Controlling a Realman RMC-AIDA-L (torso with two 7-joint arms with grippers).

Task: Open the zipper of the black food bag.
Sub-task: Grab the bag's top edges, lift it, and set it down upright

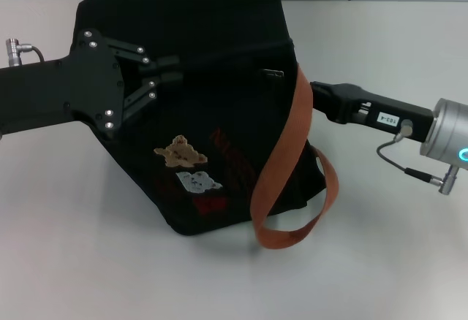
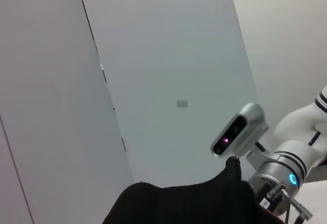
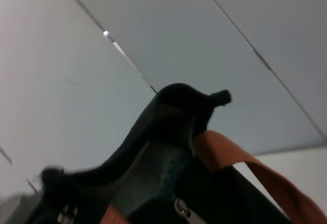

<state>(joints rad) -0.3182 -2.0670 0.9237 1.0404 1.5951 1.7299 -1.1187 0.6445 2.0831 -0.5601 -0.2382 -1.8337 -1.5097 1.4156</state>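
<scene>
You've got the boxy black fabric food bag (image 1: pixel 219 115) sitting mid-table on the white tabletop (image 1: pixel 73 247), front face toward the head camera, with its tan bear patch (image 1: pixel 180 152), white cat patch (image 1: pixel 197 183) and red lettering (image 1: pixel 232 155) in view. One orange-brown strap handle (image 1: pixel 289 181) drapes down the bag's right side and loops out onto the table. The thin black zipper line (image 1: pixel 227 55) runs along the top rim; its small silver metal pull tab (image 1: pixel 273 74) sits near the rim's right end, close to the strap's top. Your left gripper (image 1: pixel 175 70) is over the bag's upper left front, fingers (image 1: pixel 167 62) drawn close together at the tips, touching or just off the fabric near the zipper line; you can't tell from the head view if they pinch any cloth. Your right gripper (image 1: pixel 316 93) comes in from the right at the bag's side, tip against or just behind the strap; its fingers are hidden, so their state can't be told. Right wrist view gives you dark bag fabric, orange strap (image 3: pixel 240 162) and a silver zipper pull (image 3: pixel 183 209) close up. Left wrist view shows only a hump of black fabric (image 2: pixel 189 203), the wall, and the right arm (image 2: pixel 281 173) beyond.
</scene>
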